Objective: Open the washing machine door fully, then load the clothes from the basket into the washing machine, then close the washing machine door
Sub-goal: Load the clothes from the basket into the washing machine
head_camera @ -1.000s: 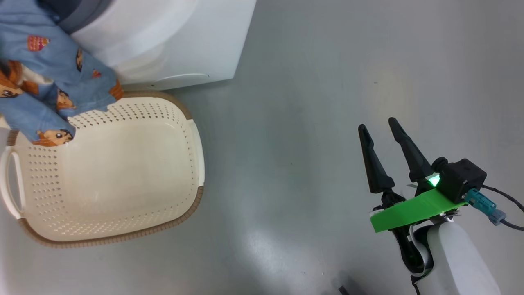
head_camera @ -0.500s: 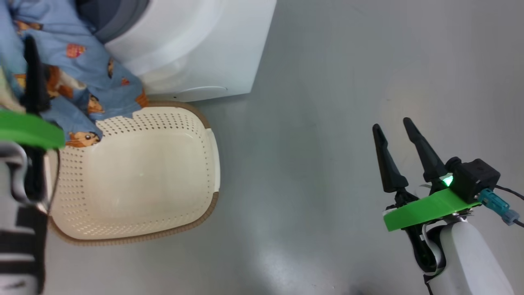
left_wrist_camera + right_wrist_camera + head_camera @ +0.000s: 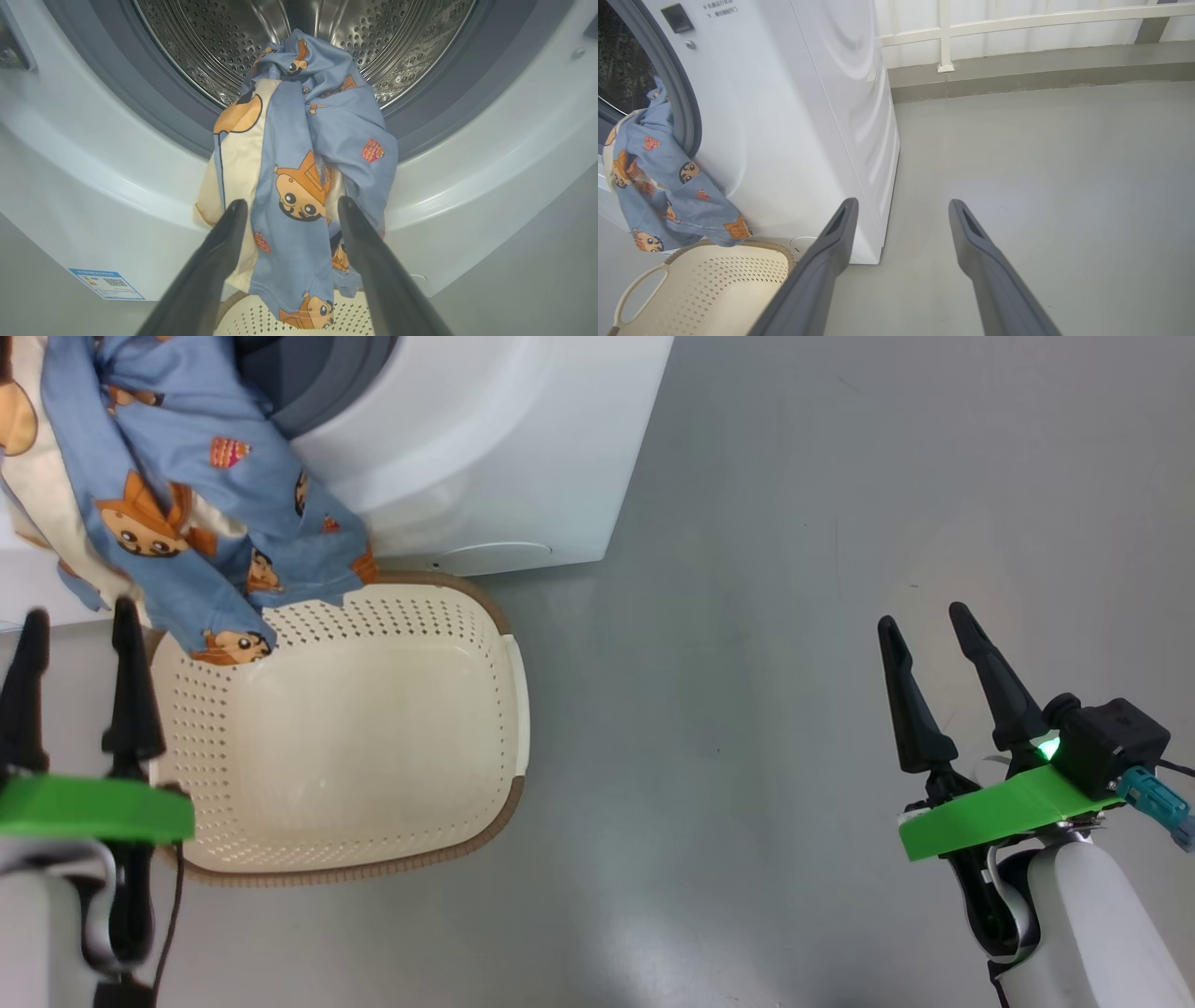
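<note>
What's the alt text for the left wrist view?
Blue cartoon-print clothes with a cream piece hang from the washing machine mouth over its grey ring, toward the basket below. The open left hand points at them, holding nothing.

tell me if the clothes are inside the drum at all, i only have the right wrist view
Observer: Partly. The left wrist view shows the top of the clothes in the drum. The rest hangs over the grey ring and down the front of the washing machine.
Operator: is the left gripper holding them
Observer: No. The left gripper is open, with nothing pinched in it.
</note>
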